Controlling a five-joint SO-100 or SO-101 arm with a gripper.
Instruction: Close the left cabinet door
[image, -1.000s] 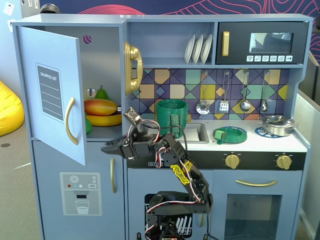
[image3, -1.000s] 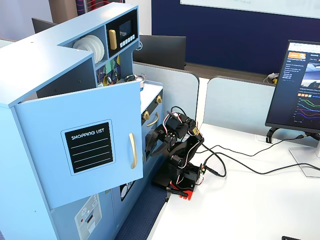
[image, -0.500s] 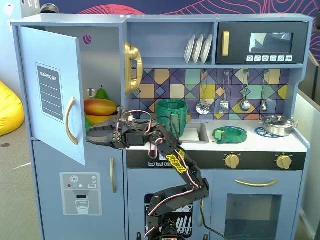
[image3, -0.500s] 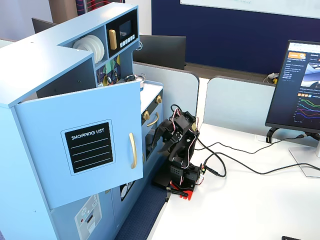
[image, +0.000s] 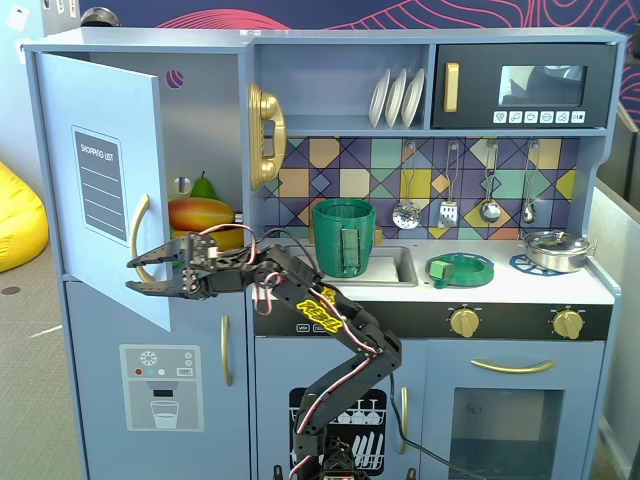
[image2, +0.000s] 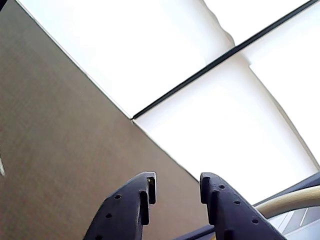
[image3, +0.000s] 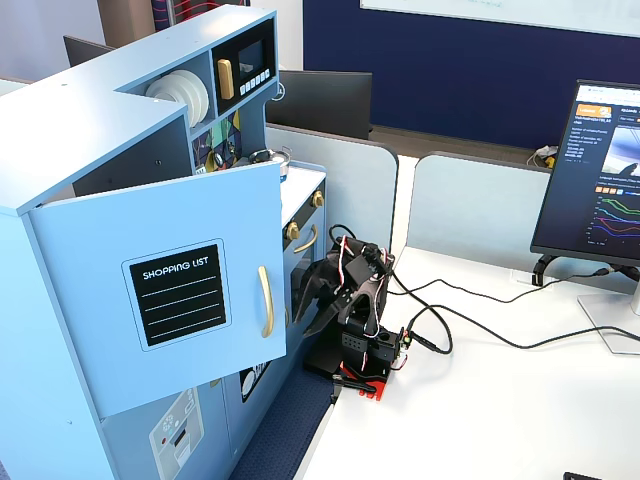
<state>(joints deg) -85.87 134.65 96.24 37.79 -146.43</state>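
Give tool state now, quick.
Tool: open, holding nothing; its tips sit beside the curved gold handle of the light-blue shopping-list door, which stands ajar.

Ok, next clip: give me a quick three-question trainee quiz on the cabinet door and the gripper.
1. True or false: the left cabinet door is fully shut.
2. The gripper is: A) by the microwave, B) beside the door's gold handle, C) in the sink.
3. Fill in: the door's black panel reads SHOPPING ____.

Key: 1 false, it stands ajar. 2 B, fingers apart and empty. 3 LIST.
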